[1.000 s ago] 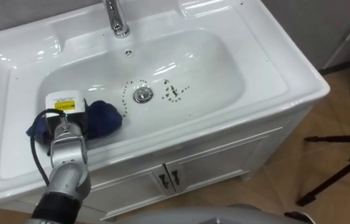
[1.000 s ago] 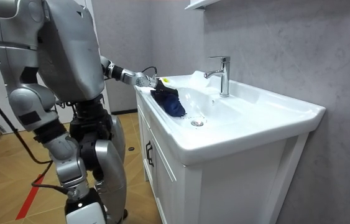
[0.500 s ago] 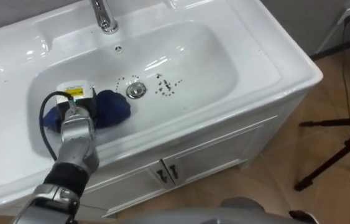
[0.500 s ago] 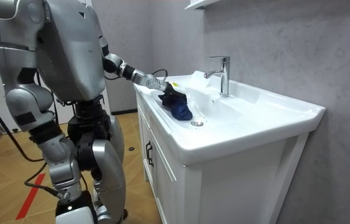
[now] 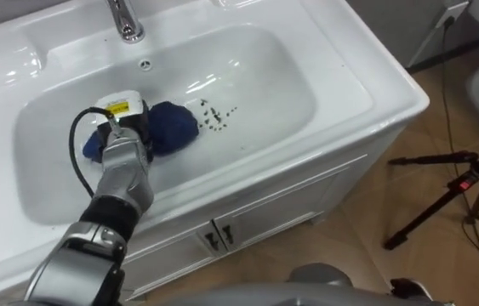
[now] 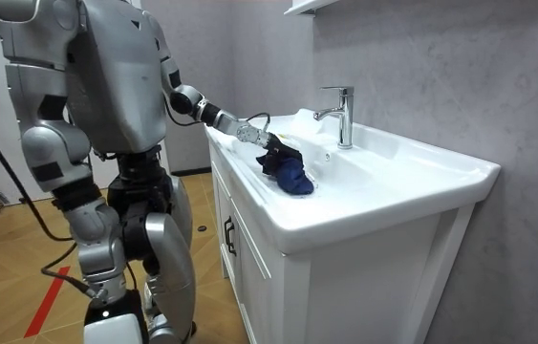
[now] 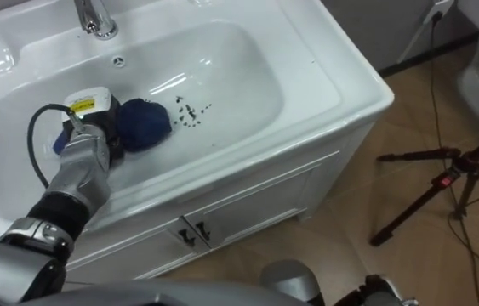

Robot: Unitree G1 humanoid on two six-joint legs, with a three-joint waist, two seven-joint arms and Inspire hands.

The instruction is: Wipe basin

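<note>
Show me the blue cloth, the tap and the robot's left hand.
blue cloth (image 5: 173,127), left eye view, its bunched middle.
tap (image 5: 122,17), left eye view, its metal stem.
left hand (image 5: 128,132), left eye view, its dark back.

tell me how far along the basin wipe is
Done: the left part of the basin shows no specks. In hand: the left hand is on the blue cloth mid-bowl. Left: dark specks just right of the cloth, and the right side.

Chrome tap (image 5: 124,21) sat at the top left of the frame. White cupboard doors (image 5: 282,204) ran across the lower middle, and a black tripod (image 5: 464,180) stood on the wood floor (image 5: 350,263) at the right.
</note>
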